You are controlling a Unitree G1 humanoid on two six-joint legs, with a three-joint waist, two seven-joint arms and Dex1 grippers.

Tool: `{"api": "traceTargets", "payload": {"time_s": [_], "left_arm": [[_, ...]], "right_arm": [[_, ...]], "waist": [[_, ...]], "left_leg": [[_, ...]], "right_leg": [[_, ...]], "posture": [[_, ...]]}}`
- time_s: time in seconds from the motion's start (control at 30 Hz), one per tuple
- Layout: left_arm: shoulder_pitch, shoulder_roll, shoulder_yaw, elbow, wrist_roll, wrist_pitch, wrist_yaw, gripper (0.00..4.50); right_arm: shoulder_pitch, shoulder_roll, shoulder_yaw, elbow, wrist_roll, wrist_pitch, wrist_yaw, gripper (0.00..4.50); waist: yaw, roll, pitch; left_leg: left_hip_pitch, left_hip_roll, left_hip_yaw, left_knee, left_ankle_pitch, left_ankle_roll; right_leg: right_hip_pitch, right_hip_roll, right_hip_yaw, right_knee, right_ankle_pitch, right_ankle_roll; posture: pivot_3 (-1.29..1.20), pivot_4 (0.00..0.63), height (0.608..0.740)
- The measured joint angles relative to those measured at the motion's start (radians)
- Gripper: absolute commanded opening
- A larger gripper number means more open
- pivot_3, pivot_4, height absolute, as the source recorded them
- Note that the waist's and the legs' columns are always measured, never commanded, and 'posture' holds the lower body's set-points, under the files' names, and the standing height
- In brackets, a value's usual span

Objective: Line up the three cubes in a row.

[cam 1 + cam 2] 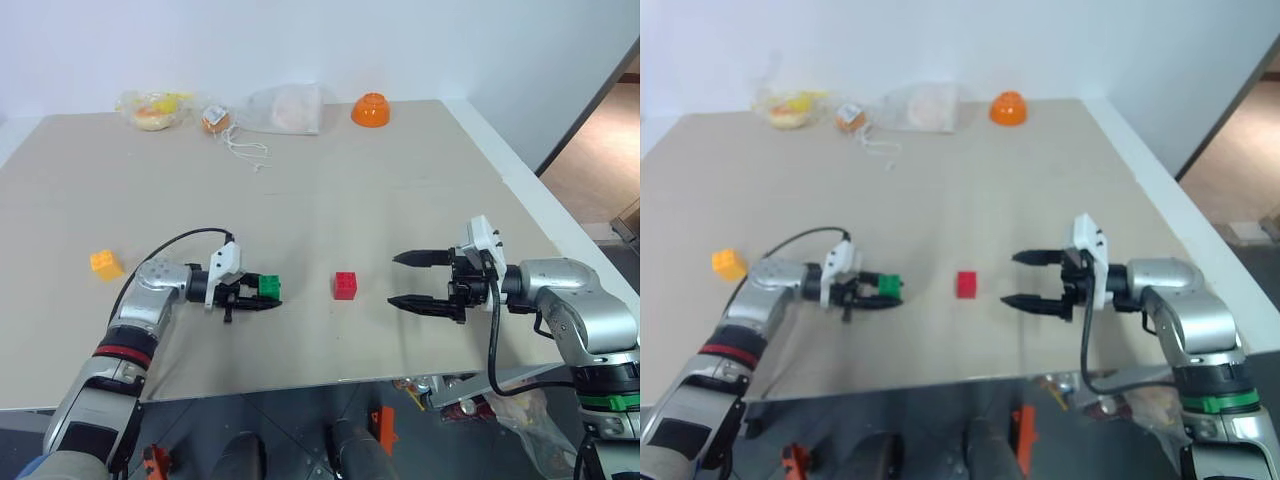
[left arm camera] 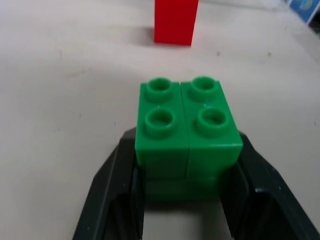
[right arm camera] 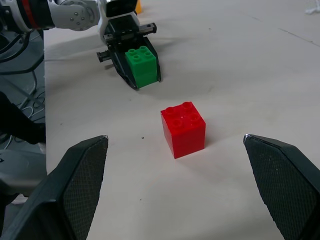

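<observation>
green cube [image 1: 269, 286] clamped in left jaws, right jaws wide, red cube [image 1: 345, 285] between

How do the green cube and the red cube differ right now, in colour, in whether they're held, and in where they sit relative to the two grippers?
The green cube is clamped between the shut left gripper's fingers; the red cube stands free on the table, untouched. The green one lies toward the robot's left; the red sits between it and the open right gripper, which faces it. Both are studded toy bricks of similar size, studs up.

middle cube [image 1: 345, 285] between two pincers, third cube [image 1: 105, 264] far left
</observation>
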Motion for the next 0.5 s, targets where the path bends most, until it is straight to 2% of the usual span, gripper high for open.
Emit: {"api": "traceTargets", "payload": {"time_s": [0.27, 0.5], "left_arm": [[-0.012, -0.076, 0.001, 0.01, 0.005, -0.004, 0.012, 1.42], [-0.047, -0.099, 0.0, 0.048, 0.04, -0.042, 0.014, 1.42]], "right_arm": [[0.0, 0.0, 0.0, -0.005, 0.003, 0.004, -0.026, 4.5], [0.0, 0.0, 0.0, -0.007, 0.003, 0.004, -0.039, 4.5]], "waist": [[0.0, 0.0, 0.0], [0.0, 0.0, 0.0]], "left_leg": [[0.0, 0.0, 0.0, 0.0, 0.0, 0.0], [0.0, 0.0, 0.0, 0.0, 0.0, 0.0]], "right_leg": [[0.0, 0.0, 0.0, 0.0, 0.0, 0.0], [0.0, 0.0, 0.0, 0.0, 0.0, 0.0]], "posture": [[0.0, 0.15, 0.74], [0.0, 0.15, 0.74]]}}
